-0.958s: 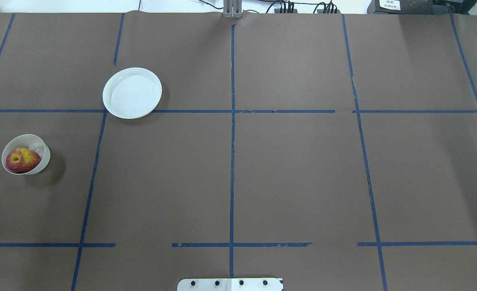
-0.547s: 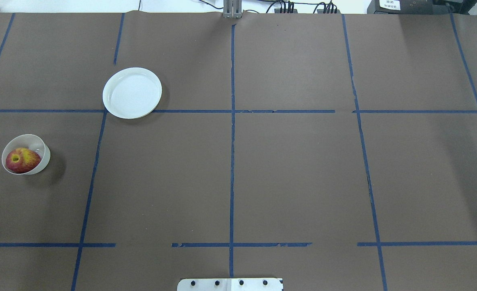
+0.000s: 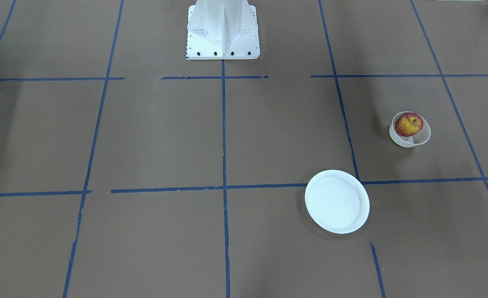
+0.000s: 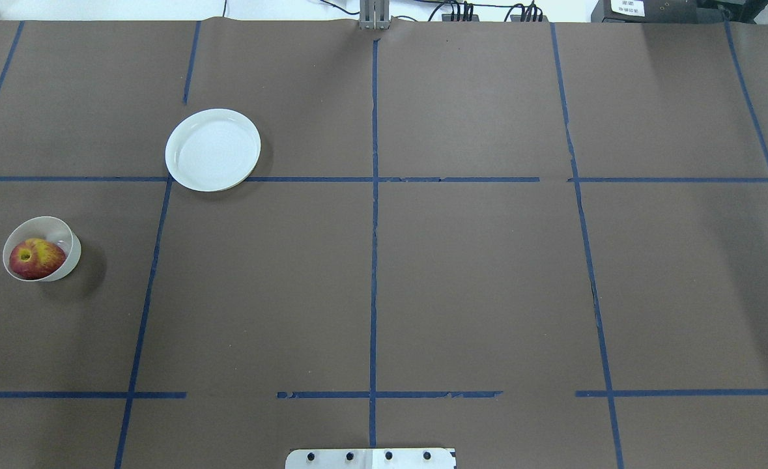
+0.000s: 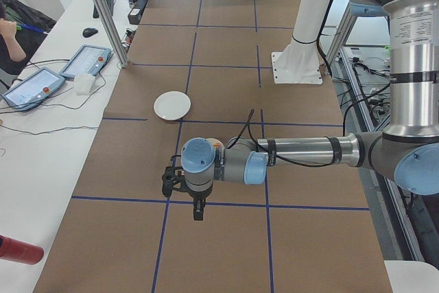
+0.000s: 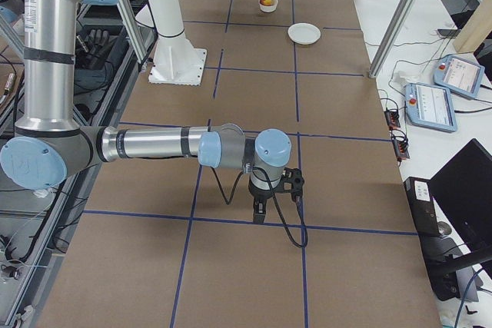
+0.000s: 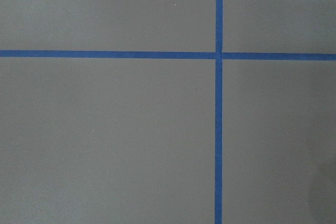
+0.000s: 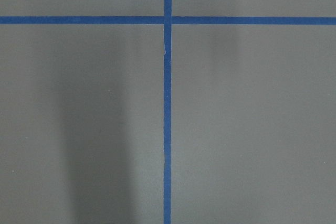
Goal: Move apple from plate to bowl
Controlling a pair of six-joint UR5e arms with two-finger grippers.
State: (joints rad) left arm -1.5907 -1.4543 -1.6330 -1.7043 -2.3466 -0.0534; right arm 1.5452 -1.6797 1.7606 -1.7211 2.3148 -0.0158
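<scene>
The left gripper [image 5: 197, 209] and the right gripper [image 6: 260, 211] are caught only in the side views, pointed down above the table [image 4: 475, 273]. Whether their jaws stand wide or narrow cannot be told. Nothing but matte brown paper [image 7: 105, 140] crossed by blue tape [image 7: 218, 129] is shown in the wrist views. The bowl [image 4: 74, 255] is small, deep, thin-rimmed and smooth white; in the left side view it is almost wholly hidden behind the left arm. The apple [image 4: 35, 258] is held inside the bowl, round, red streaked with yellow, its stem dimple turned up. Beyond the bowl, well apart from it, the plate [image 4: 213, 150] is set: flat, round, white, low-rimmed.
</scene>
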